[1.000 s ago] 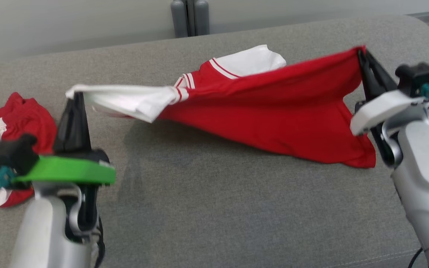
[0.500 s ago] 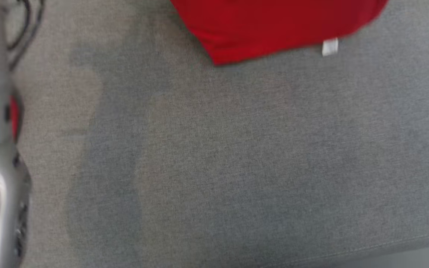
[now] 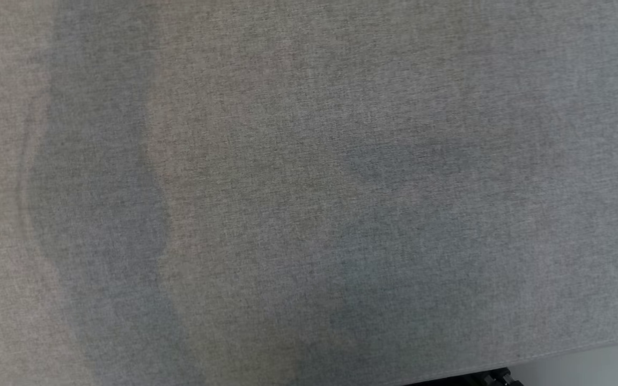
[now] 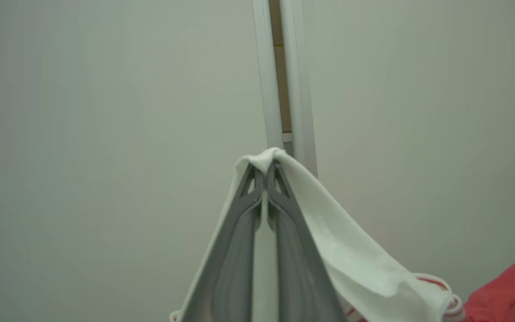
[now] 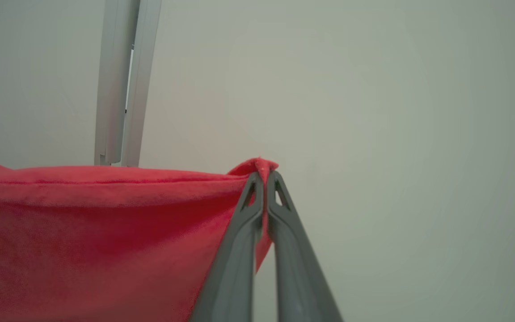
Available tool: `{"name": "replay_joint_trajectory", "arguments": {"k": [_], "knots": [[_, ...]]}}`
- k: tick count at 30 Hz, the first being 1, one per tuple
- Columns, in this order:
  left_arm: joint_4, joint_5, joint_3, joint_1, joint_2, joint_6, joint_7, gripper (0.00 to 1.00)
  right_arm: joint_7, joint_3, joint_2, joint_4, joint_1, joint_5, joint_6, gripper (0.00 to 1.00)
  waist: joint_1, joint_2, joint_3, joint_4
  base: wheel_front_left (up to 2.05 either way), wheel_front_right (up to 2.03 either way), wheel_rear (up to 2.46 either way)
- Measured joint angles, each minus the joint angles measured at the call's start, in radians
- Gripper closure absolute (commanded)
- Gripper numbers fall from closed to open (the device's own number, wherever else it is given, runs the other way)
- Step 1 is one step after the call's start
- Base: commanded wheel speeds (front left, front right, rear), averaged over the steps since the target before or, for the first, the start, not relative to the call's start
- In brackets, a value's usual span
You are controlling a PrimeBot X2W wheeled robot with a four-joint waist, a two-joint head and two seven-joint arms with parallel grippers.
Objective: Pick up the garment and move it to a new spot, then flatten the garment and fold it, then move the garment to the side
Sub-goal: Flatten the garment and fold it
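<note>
Shows heathered mid-grey weave on the upholstery [image 3: 309, 193], with darker bluish bands. Gives the jersey [image 5: 96, 232] a plain bright red body and a white sleeve [image 4: 356, 259] edged with thin red stripes. Sets dark grey fingers of the left gripper [image 4: 265, 169] and right gripper [image 5: 265, 176] against a pale grey-green wall [image 4: 83, 134] and off-white rail [image 4: 295, 89].

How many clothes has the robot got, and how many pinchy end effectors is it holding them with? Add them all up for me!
Garments: 1, the red-and-white garment
End effectors: 2, the left end effector shut on its white part, and the right end effector shut on its red edge
Total: 3
</note>
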Motion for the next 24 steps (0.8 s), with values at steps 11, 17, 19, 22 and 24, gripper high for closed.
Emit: {"name": "replay_joint_trajectory", "arguments": {"k": [11,17,19,22,24], "knots": [[-0.299,-0.083,0.098,0.622,-0.029,-0.026,-0.006,1.00,-0.002,-0.070,-0.008,-0.188,0.425,-0.015,0.000,1.00,0.0000,0.0000,-0.022,0.078,0.00,0.00,0.00],[-0.505,-0.101,0.149,1.082,-0.021,-0.030,-0.006,1.00,-0.002,-0.092,0.001,-0.340,0.716,0.018,0.000,1.00,-0.0003,0.0000,-0.117,0.097,0.00,0.00,0.00],[-0.552,-0.123,0.177,1.233,-0.030,-0.025,-0.006,1.00,-0.002,-0.103,0.009,-0.388,0.810,0.022,0.001,1.00,-0.0003,0.0000,-0.157,0.097,0.00,0.00,0.00],[-0.613,-0.152,0.189,1.418,-0.064,-0.016,-0.006,1.00,-0.002,-0.134,0.021,-0.444,0.944,0.029,0.001,1.00,-0.0003,0.0000,-0.220,0.090,0.00,0.00,0.00],[-0.641,-0.164,0.190,1.510,-0.082,-0.016,-0.006,1.00,-0.002,-0.155,0.030,-0.478,1.032,0.030,0.001,1.00,-0.0003,0.0000,-0.260,0.086,0.00,0.00,0.00]]}}
